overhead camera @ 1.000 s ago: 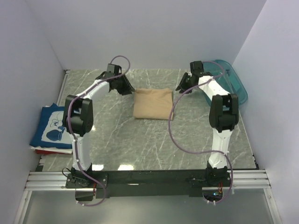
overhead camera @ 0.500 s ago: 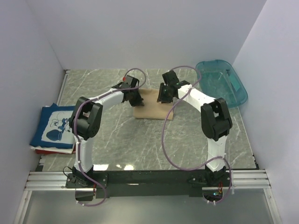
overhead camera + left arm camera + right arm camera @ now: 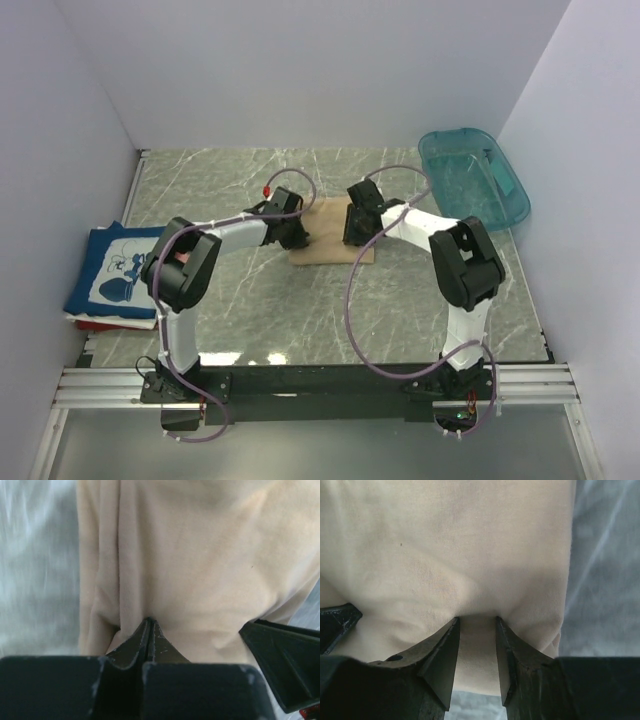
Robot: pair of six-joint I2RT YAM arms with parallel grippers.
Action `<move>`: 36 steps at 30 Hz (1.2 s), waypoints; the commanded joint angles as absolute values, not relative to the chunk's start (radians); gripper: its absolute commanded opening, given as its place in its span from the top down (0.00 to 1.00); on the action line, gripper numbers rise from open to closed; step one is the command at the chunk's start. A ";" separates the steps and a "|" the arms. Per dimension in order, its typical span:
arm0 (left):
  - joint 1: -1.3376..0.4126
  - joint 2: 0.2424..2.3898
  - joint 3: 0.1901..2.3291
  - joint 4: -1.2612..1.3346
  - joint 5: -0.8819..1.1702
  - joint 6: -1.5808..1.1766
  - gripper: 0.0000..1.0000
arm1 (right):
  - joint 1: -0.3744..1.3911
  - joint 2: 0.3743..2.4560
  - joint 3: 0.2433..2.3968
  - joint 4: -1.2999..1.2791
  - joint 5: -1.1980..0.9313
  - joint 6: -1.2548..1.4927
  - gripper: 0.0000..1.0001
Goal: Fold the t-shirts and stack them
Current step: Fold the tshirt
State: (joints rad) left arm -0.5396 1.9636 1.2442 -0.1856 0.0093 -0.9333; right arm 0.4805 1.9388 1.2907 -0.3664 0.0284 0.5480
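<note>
The folded tan t-shirt (image 3: 327, 212) lies at the table's middle. My left gripper (image 3: 296, 240) is at its near left edge. In the left wrist view its jaws (image 3: 149, 624) are pressed together, with the tan cloth (image 3: 200, 570) puckered at the tip. My right gripper (image 3: 354, 235) is at the near right edge. In the right wrist view (image 3: 476, 622) its jaws stand a narrow gap apart with a band of the tan cloth (image 3: 470, 545) between them. The navy mouse-print t-shirt (image 3: 115, 268) lies folded at the left on the red one (image 3: 108, 323).
The teal plastic tub (image 3: 475, 180) stands at the back right by the wall. White walls close the table on three sides. The right gripper's finger (image 3: 282, 655) shows at the right of the left wrist view.
Both arms swung in from the shirt's far corners and came down onto its near edge. The tan shirt has shifted slightly and now looks flatter under them.
</note>
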 commanded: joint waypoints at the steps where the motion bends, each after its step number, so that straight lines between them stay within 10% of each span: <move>1: -0.607 1.893 1.122 -0.241 0.002 -0.956 0.99 | 0.509 1.853 1.155 -0.380 0.023 0.548 0.58; 17: -0.815 1.453 0.663 -0.230 -0.025 -1.112 0.97 | 0.733 1.341 0.710 -0.316 -0.094 0.678 0.58; 23: -0.805 1.321 0.791 -0.365 -0.116 -1.054 0.71 | 0.703 1.255 0.816 -0.413 -0.003 0.637 0.55; 36: -0.600 1.511 1.012 -0.425 -0.169 -0.881 0.63 | 0.403 1.439 1.031 -0.376 -0.098 0.538 0.56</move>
